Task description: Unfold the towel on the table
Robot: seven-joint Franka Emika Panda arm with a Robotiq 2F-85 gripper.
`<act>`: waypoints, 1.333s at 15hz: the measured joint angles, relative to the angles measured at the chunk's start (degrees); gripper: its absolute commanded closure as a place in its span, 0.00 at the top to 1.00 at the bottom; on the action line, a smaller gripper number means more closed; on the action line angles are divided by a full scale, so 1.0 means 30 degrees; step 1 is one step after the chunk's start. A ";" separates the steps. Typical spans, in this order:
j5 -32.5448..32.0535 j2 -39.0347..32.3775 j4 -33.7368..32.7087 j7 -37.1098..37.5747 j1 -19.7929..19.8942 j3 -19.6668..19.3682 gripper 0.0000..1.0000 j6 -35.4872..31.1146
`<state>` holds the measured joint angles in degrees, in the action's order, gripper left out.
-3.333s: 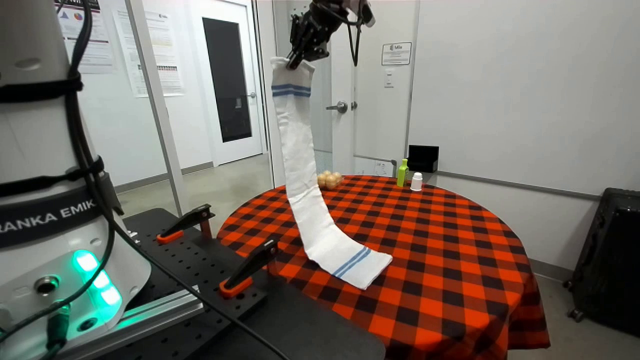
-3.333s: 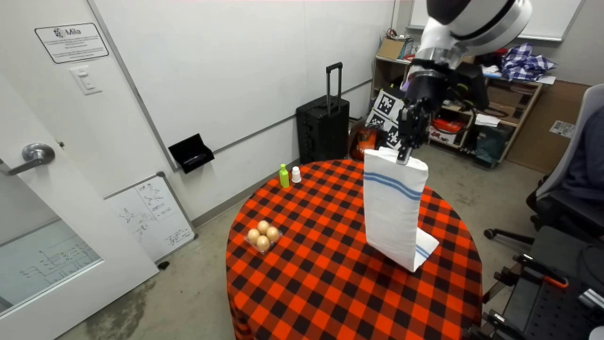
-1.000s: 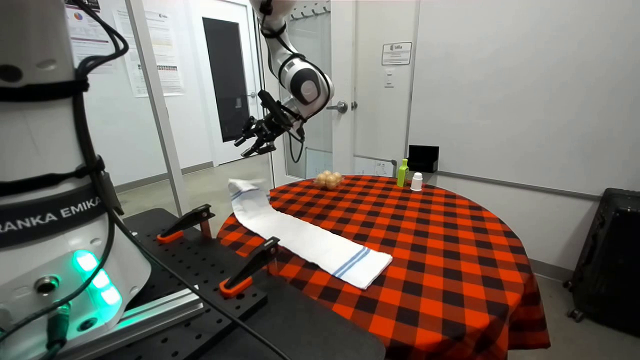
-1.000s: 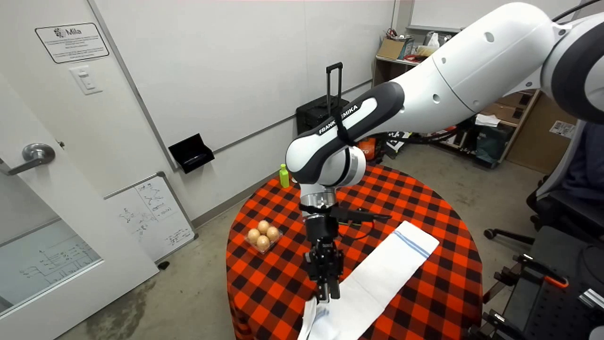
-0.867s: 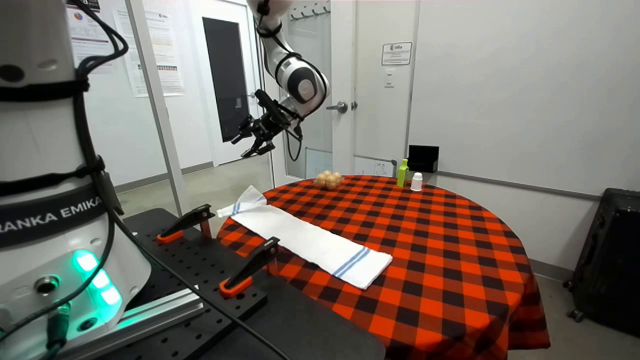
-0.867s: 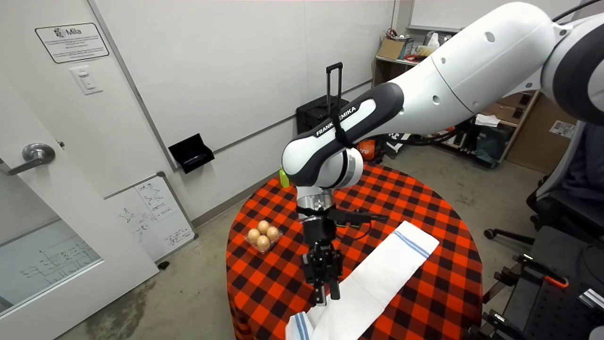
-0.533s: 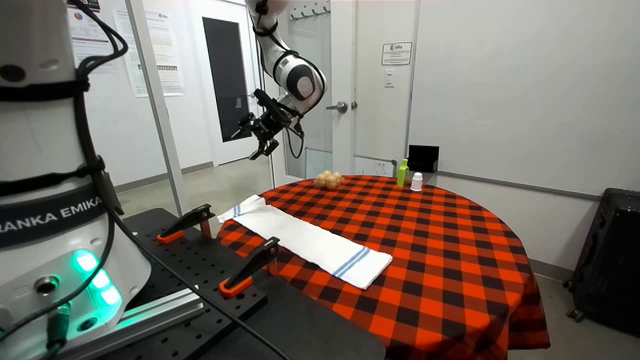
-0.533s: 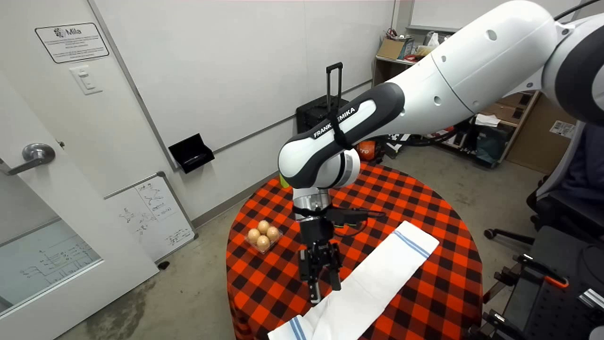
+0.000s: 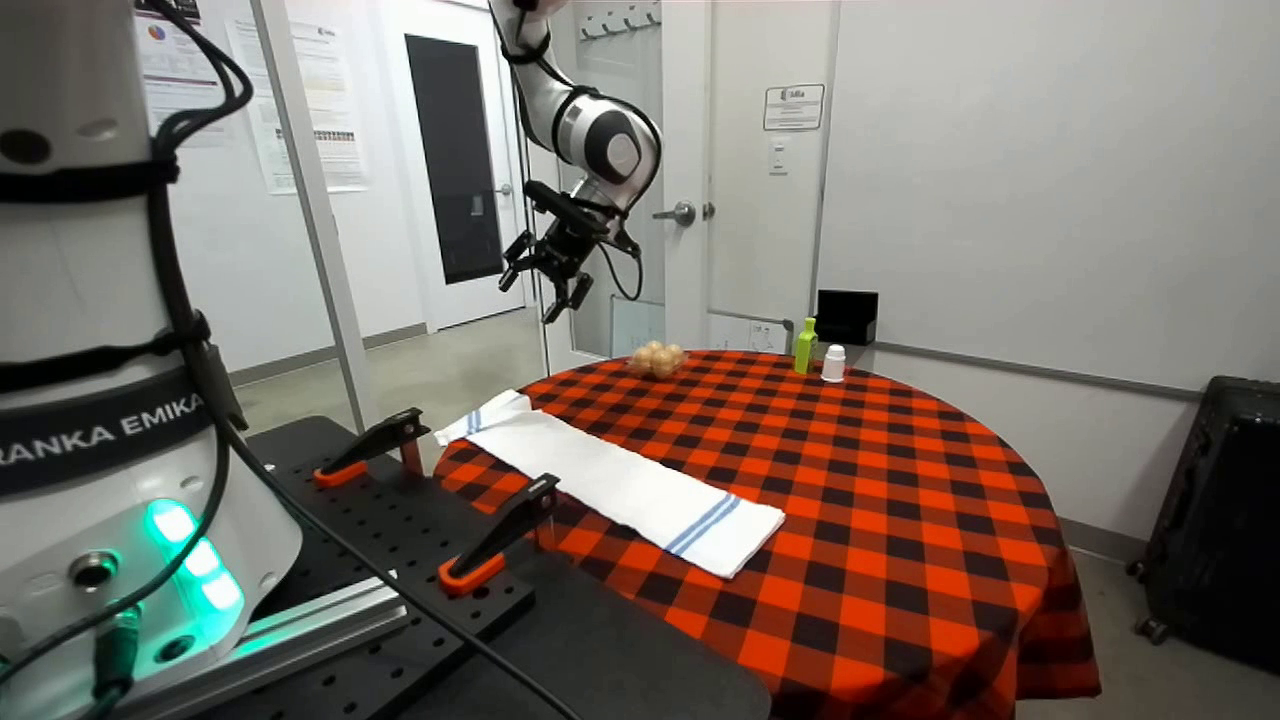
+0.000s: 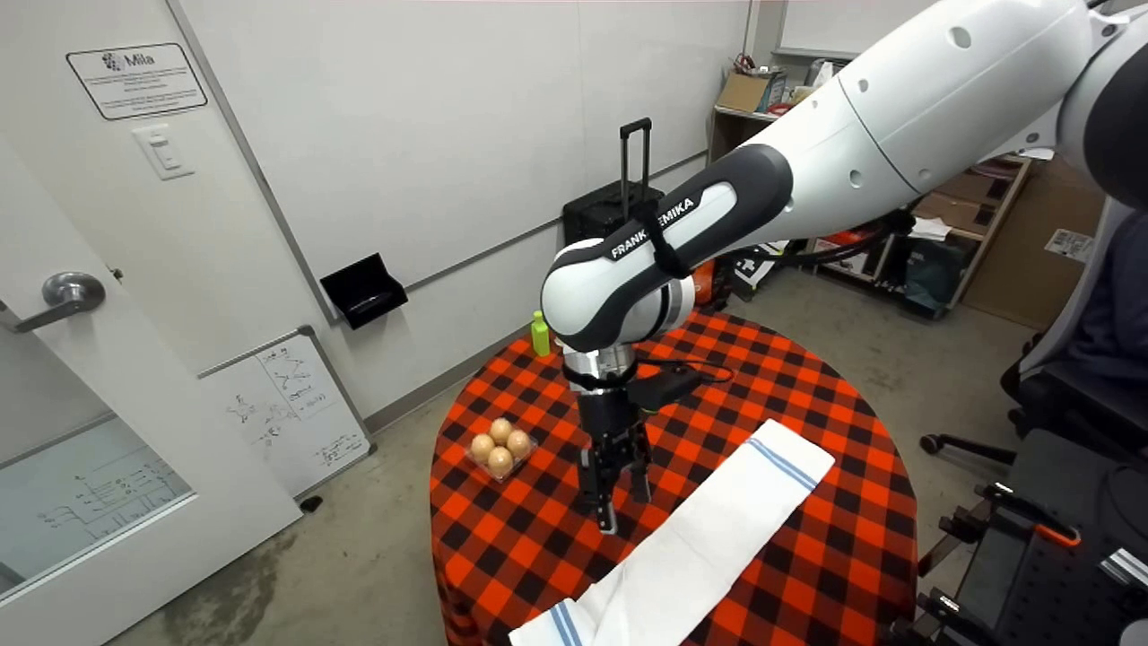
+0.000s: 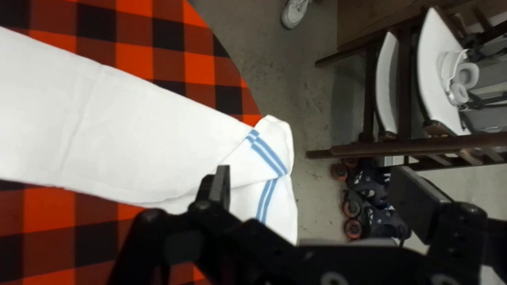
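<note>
The white towel [image 9: 620, 475] with blue stripes near its ends lies as a long strip on the red and black checked table [image 9: 850, 470]. One striped end of the towel [image 10: 708, 547] rests flat. At the opposite end, beside the table's edge, the wrist view shows the towel [image 11: 119, 130] skewed, with a corner turned over and the stripes broken at a crease. Above and apart from that end hovers my gripper [image 9: 528, 298], its fingers spread wide. Between the fingertips of the gripper [image 11: 313, 178] nothing is held. Part of the skewed end is cut off in an exterior view.
Several eggs [image 10: 500, 449] sit in a clear carton on the table, near a green bottle [image 9: 805, 347] and a white bottle [image 9: 833, 364]. Black clamps [image 9: 505, 535] with orange pads stand on the robot's base beside the table. Roller skates [image 11: 366, 198] lie on the floor past the edge.
The gripper held the towel's end up high earlier. It has opened, the end has dropped and settled at the table's edge, and the arm has drawn back from it.
</note>
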<state>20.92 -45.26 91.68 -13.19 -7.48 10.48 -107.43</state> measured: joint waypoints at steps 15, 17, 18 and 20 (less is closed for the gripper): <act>-0.3187 0.6786 1.1231 0.6405 0.0291 -0.2889 1.00 -1.1222; -0.5125 0.7463 1.2729 0.7663 0.0117 -0.3727 1.00 -1.1880; -0.6044 0.7718 1.3280 0.7967 0.0123 -0.4162 1.00 -1.1829; -0.7361 0.8080 1.4029 0.7953 0.0421 -0.4868 1.00 -1.1509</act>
<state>-1.16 -21.02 133.76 10.67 -6.22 -4.13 -141.96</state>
